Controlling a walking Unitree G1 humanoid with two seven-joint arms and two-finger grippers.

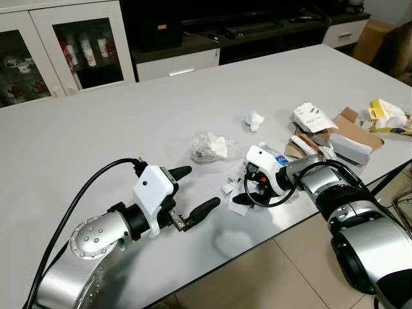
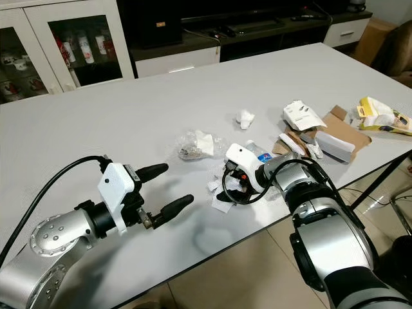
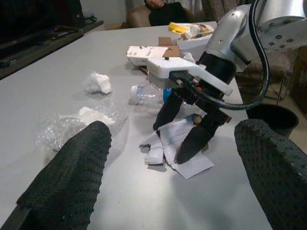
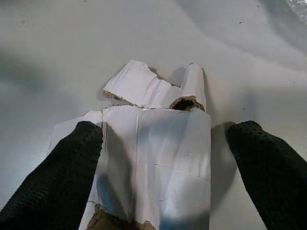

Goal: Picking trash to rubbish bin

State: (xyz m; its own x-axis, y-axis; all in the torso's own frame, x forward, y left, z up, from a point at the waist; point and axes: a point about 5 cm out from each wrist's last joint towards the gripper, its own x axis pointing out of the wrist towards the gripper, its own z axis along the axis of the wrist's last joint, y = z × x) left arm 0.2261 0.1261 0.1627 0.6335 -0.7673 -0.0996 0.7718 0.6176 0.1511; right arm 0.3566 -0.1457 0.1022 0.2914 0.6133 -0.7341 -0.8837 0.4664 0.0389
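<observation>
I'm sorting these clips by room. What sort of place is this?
Probably a home living or dining room: a large white table strewn with litter, a glass-door cabinet holding cups and bottles, and a low dark TV unit along the wall. The right gripper straddles torn cardboard.

The right gripper (image 1: 246,191) points down at torn paper (image 1: 239,205) on the surface (image 1: 129,129). The left gripper (image 1: 193,191) hovers spread nearby.

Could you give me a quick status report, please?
Right gripper open, straddling torn card. Left gripper open, hovering beside. Bottle just behind.
</observation>
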